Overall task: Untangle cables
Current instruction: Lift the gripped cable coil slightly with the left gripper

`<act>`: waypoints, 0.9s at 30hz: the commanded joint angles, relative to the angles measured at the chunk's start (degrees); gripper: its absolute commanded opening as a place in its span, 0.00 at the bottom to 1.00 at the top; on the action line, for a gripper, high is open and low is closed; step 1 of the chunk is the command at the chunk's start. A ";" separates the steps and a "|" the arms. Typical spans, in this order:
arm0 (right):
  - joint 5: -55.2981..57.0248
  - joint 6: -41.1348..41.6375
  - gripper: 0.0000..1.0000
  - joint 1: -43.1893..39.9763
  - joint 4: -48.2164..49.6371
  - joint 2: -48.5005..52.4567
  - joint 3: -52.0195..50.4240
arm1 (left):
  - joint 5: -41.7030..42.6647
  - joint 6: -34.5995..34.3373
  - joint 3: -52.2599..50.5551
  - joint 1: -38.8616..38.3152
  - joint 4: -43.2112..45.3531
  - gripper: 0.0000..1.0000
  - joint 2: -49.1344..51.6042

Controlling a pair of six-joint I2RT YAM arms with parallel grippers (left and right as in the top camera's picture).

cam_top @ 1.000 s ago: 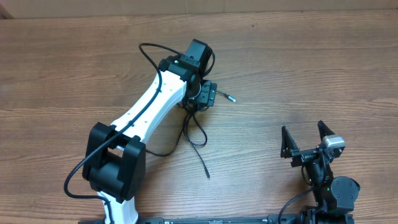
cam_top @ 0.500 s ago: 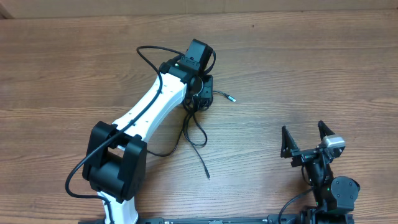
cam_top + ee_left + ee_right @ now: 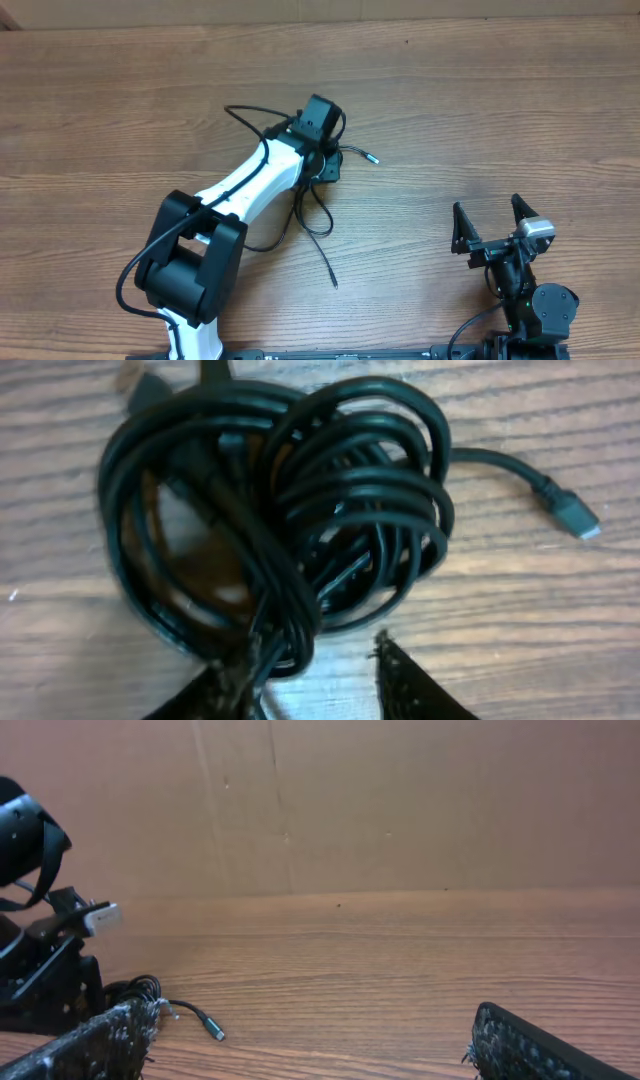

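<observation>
Cables (image 3: 300, 510) lie coiled in a tangle left of centre on the table (image 3: 500, 100), left gripper (image 3: 315, 660) at the coil's edge, its hold impossible to tell; right gripper (image 3: 487, 206) gapes released, near right.

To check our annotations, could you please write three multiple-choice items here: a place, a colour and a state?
1. Where on the brown wooden table is the tangled bundle of thin black cables? A under the left gripper; B at its far edge; C at its right edge.
2. What colour is the left arm's long link? A orange; B white; C blue.
3. How is the right gripper? A shut on a cable; B shut, empty; C open, empty.
A, the left wrist view looks onto it; B, white seen overhead; C, fingers wide apart, nothing between.
</observation>
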 commanded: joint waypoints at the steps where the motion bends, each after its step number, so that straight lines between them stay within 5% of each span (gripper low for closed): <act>1: 0.33 -0.04 1.00 0.20 0.28 -0.28 -0.57 | -1.73 -1.05 -2.14 -0.04 3.43 0.31 -0.46; 8: 0.33 -0.04 1.00 0.20 0.28 -0.28 -0.57 | -3.96 1.64 -2.78 -0.07 5.70 0.13 -0.46; 14: 0.33 -0.04 1.00 0.20 0.26 -0.28 -0.57 | -6.51 2.86 -2.78 -0.07 5.73 0.37 -0.44; 19: 0.33 -0.04 1.00 0.20 0.28 -0.28 -0.57 | -6.51 2.84 -2.80 -0.07 5.73 0.36 0.31; 23: 0.33 -0.04 1.00 0.20 0.28 -0.28 -0.57 | -6.49 2.84 -3.21 -0.07 5.73 0.22 2.14; 25: 0.33 -0.04 1.00 0.20 0.28 -0.28 -0.57 | -6.27 2.86 -3.23 -0.07 5.66 0.04 3.19; 27: 0.33 -0.04 1.00 0.20 0.28 -0.28 -0.57 | -5.95 4.72 -3.23 -0.07 5.66 0.04 3.67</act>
